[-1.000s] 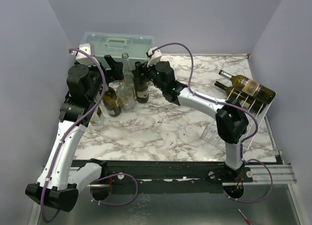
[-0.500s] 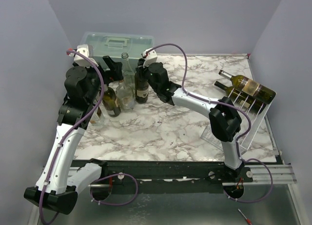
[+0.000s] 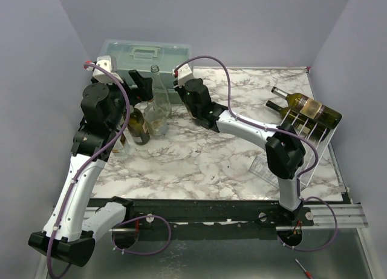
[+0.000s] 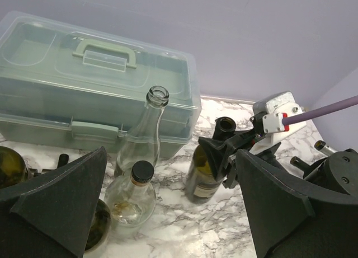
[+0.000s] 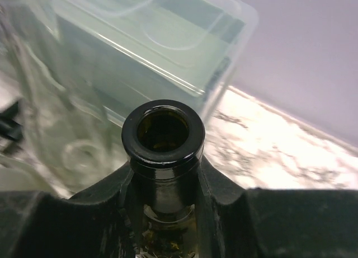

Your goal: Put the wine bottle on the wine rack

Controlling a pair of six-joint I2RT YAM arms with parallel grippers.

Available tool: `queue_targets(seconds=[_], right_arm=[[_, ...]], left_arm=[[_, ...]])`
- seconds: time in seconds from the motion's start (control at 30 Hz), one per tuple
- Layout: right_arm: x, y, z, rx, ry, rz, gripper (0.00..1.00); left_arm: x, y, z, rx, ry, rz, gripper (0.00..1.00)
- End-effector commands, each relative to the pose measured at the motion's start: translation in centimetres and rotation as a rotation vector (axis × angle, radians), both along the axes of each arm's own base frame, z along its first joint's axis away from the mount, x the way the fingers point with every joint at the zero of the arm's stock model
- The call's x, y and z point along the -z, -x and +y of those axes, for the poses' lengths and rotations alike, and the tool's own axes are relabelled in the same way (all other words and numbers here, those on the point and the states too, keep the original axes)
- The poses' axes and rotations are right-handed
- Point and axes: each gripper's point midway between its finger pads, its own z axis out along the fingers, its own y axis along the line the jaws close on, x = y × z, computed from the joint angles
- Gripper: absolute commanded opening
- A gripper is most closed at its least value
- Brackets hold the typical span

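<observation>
- Gripping the neck of the dark wine bottle point(image 5: 163, 153) just under its lip, the right pincer point(image 5: 163, 197) is closed on the glass, a finger on either side.
- The bottle stands upright at the far left of the marble desk point(image 3: 199, 155), its long axis vertical and its mouth open to the wrist camera.
- The left wrist view shows its base near the desk, but whether it touches cannot be told.
- The wine rack point(image 3: 315, 150) lies well apart from it, at the desk's right edge and nearer the arm bases. The right arm both holds the bottle and is the closer one to the rack.
- Two bottles point(image 3: 305, 105) already lie slanted on the rack's far part, necks toward the left. The held bottle would likely have to tip from upright to that same slant.
- The rack's nearer rods look unoccupied, so room seems to be there.
- Close neighbours crowd the lift: a tall clear bottle point(image 4: 146, 132) and a small capped bottle point(image 4: 134, 192) just to its left, and the grey-green toolbox point(image 4: 84, 84) behind.
- The left pincer point(image 4: 168, 210) hangs wide open over that cluster, holding nothing.
- Between cluster and rack, the marble is flat and smooth.
</observation>
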Motion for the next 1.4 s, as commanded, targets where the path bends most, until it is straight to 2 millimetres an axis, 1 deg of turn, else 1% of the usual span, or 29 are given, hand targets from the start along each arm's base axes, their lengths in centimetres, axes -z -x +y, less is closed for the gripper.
queue_targets(seconds=[0.0, 0.2, 0.27, 0.4, 0.63, 0.77, 0.8, 0.97, 1.27, 1.37], right_arm=[[-5.5, 0.5, -4.6, 0.096, 0.206, -0.142, 0.01], [-5.4, 0.9, -7.1, 0.118, 0.483, -0.15, 0.01], [-5.6, 0.7, -8.2, 0.166, 0.537, -0.139, 0.01], [-5.3, 0.8, -9.5, 0.213, 0.624, -0.105, 0.01], [-4.9, 0.6, -12.4, 0.276, 0.669, -0.076, 0.01], [-3.9, -0.2, -13.9, 0.31, 0.694, -0.051, 0.01], [-3.1, -0.3, -14.4, 0.315, 0.727, -0.03, 0.01], [-2.2, -1.2, -16.6, 0.383, 0.769, 0.023, 0.01], [-0.6, -1.3, -20.3, 0.507, 0.863, 0.109, 0.01], [0.3, -1.3, -21.3, 0.519, 0.88, 0.148, 0.01]], left_arm=[[0.2, 0.4, 0.3, -0.015, -0.01, 0.004, 0.99], [0.1, 0.6, -0.1, -0.002, -0.012, 0.0, 0.99], [0.1, 0.7, -0.3, 0.002, -0.014, 0.0, 0.99], [0.0, 0.8, -0.5, 0.009, -0.015, -0.002, 0.99], [0.0, 1.1, -1.0, 0.022, -0.02, -0.007, 0.99], [-0.2, 1.3, -1.2, 0.027, -0.025, -0.012, 0.99], [-0.2, 1.4, -1.4, 0.03, -0.025, -0.012, 0.99], [-0.1, 1.5, -1.9, 0.043, -0.03, -0.011, 0.99], [0.0, 1.7, -2.6, 0.059, -0.05, -0.006, 0.99], [0.0, 1.7, -2.7, 0.06, -0.058, -0.006, 0.99]])
